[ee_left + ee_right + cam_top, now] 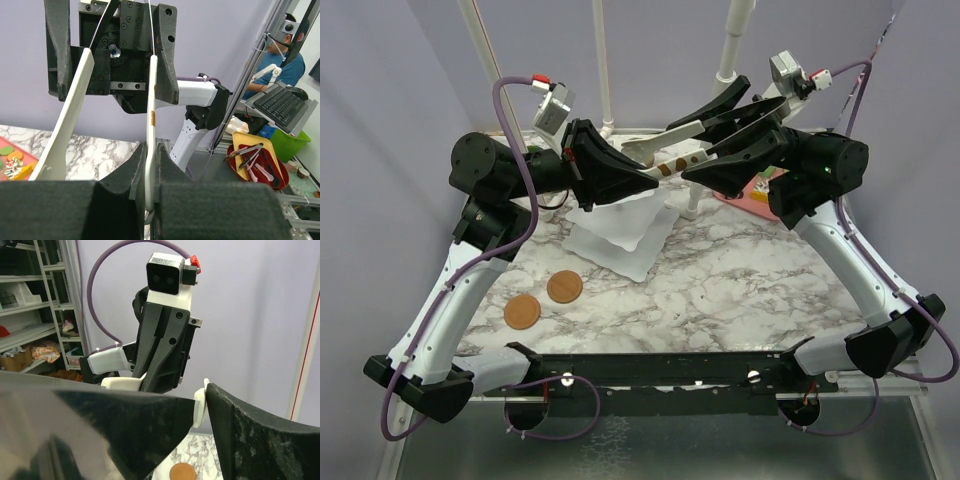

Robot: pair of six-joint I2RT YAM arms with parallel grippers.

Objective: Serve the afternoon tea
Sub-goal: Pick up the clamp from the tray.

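1. White three-tier stand of wavy square plates [620, 245]: it stood on the grey-veined marble table [740, 280], left of centre, directly under the spot where the two grippers met. Only its lower plates showed, because the black fingers hid the upper part from above.
2. The left gripper [149, 167] was clenched on the near end of a thin white strip [149, 125], seen edge-on and bearing a small brown mark.
3. A second thin white strip [67, 120] slanted away beside the first, clear of the left fingers. I could not tell what the two strips belonged to.
4. The right gripper [682, 148] faced the left one head-on. Its jaws were spread wide and released, with both strips between them, one along the inner face of each finger.
5. Two flat round brown discs [563, 287] lay side by side on the marble in front of the stand, toward the left arm and apart from the plates.
6. A flat pink rectangular tray [760, 190] lay at the far right of the table, partly covered by the right arm's black wrist.
7. Small colourful toy pastries [12, 162] lay on that tray.
8. Off the table, in the left wrist view, a yellow tray [265, 142] holding metal tongs [245, 151] sat in a red tray, next to a green bin.
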